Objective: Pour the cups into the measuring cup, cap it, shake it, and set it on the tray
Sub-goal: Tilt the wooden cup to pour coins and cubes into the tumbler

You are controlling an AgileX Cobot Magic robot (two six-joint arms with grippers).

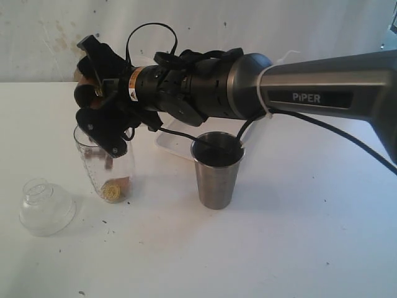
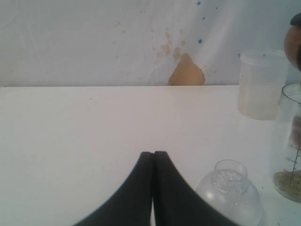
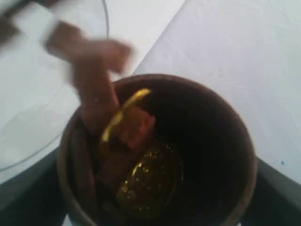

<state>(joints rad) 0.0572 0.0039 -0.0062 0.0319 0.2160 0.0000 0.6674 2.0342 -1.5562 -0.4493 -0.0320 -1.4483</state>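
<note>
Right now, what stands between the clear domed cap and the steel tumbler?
The measuring cup stands between them, seen in the exterior view.

The right arm's grey link (image 1: 335, 81) reads "PiPER".

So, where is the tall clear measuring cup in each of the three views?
Exterior view: the measuring cup stands left of the steel tumbler.
Left wrist view: measuring cup cut by the frame's edge, beside the domed cap.
Right wrist view: only a clear curved rim, probably it, behind the wooden cup.
Shared landmark: the domed cap, in the exterior and left wrist views only.
</note>
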